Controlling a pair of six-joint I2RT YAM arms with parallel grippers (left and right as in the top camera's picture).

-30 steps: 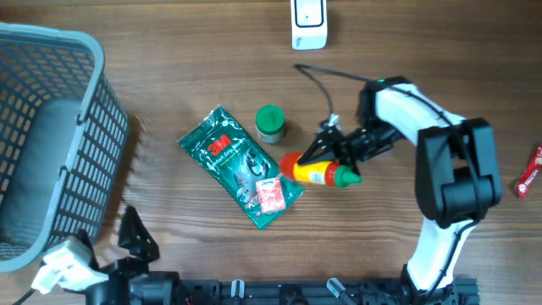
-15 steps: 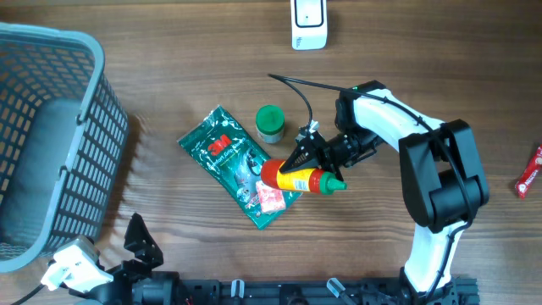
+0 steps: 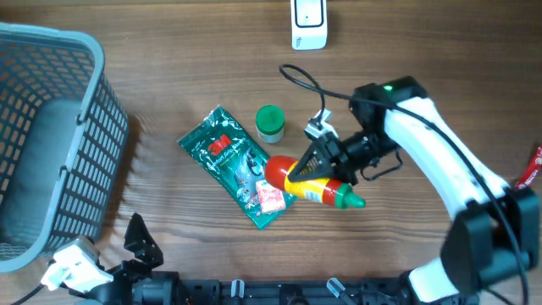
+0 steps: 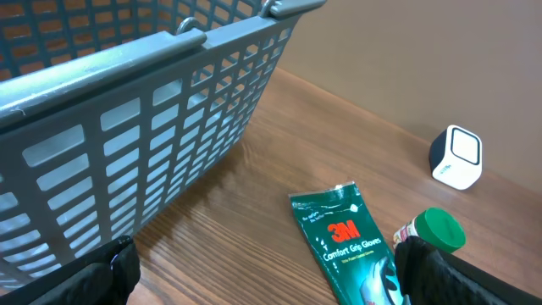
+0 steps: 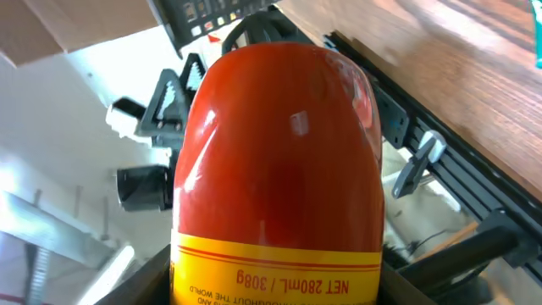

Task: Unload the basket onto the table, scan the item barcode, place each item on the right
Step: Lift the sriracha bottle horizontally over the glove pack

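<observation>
Bottle (image 3: 315, 186) clamped in right gripper (image 3: 320, 163), at corner of glove packet (image 3: 237, 165), well apart from scanner (image 3: 308, 21) | green cap (image 3: 351, 202) seen from overhead only | volume print on label (image 5: 279, 269) seen from right wrist only | left wrist: left gripper (image 4: 267, 263) spread wide

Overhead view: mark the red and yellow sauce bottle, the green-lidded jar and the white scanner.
Red and yellow plastic sauce bottle (image 3: 310, 189), overhead view, yellow label.
Small green-lidded jar (image 3: 270, 118), overhead view, lid top.
White box-shaped scanner (image 3: 308, 19), overhead view, front face.
</observation>
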